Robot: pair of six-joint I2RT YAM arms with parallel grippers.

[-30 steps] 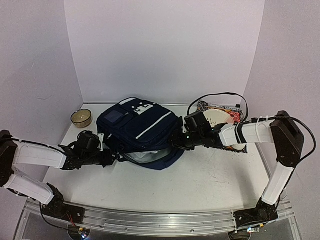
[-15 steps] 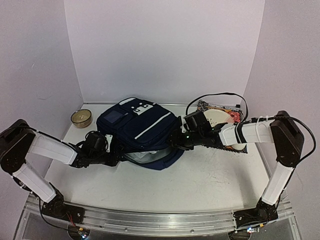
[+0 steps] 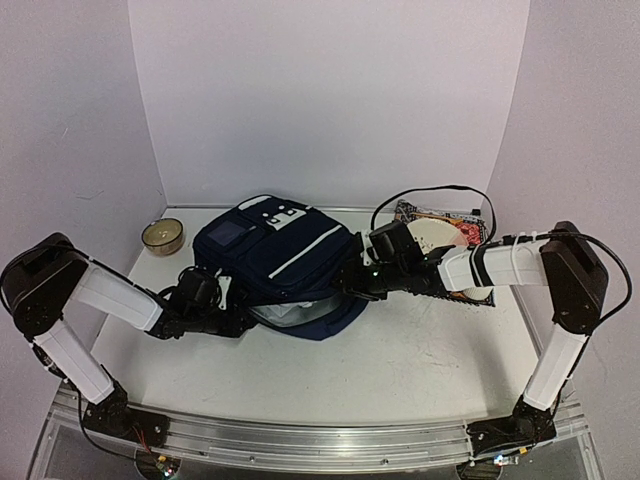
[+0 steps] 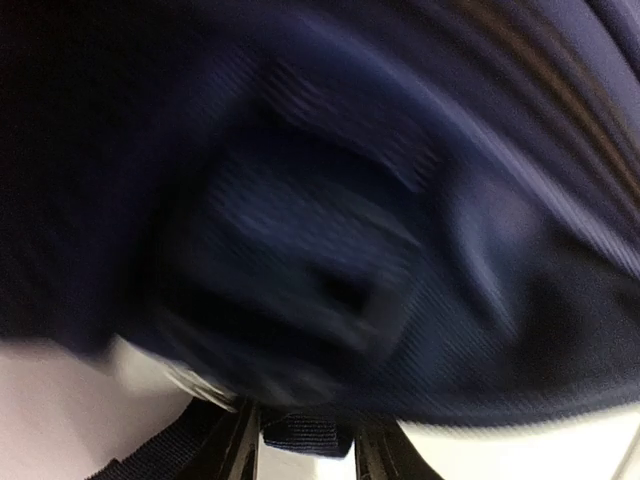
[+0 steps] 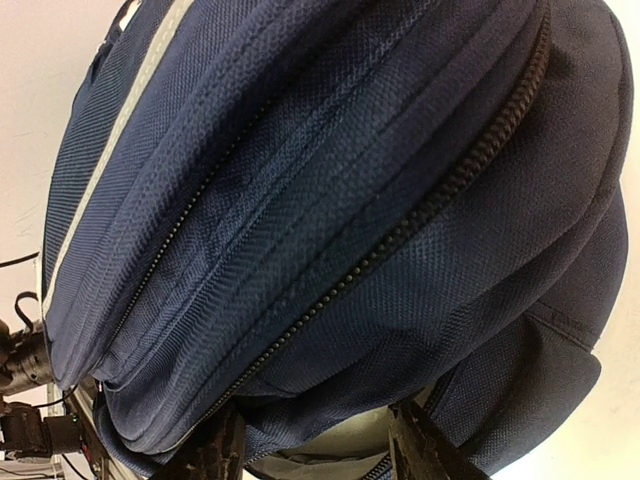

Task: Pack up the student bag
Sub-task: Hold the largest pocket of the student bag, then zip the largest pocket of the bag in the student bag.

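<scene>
The student bag (image 3: 275, 255), a navy backpack with white stripe trim, lies flat in the middle of the table. Its near end gapes and shows light grey lining (image 3: 290, 312). My left gripper (image 3: 235, 322) is pressed against the bag's near left edge. In the blurred left wrist view, navy fabric (image 4: 330, 200) fills the frame and a webbing strap end (image 4: 305, 435) lies between the parted fingers (image 4: 240, 450). My right gripper (image 3: 347, 282) is at the bag's right edge. Its fingers (image 5: 215, 450) are spread under the upper flap (image 5: 330, 230), with grey lining (image 5: 345, 440) between them.
A round tan tin (image 3: 162, 236) stands at the far left. A patterned flat item with a white piece on it (image 3: 440, 235) lies at the far right behind my right arm. A black cable (image 3: 430, 190) loops above it. Walls close off three sides.
My left arm has swung right, bringing its gripper from beside the bag up against the bag's near left edge. The right gripper has stayed at the bag's right edge.
</scene>
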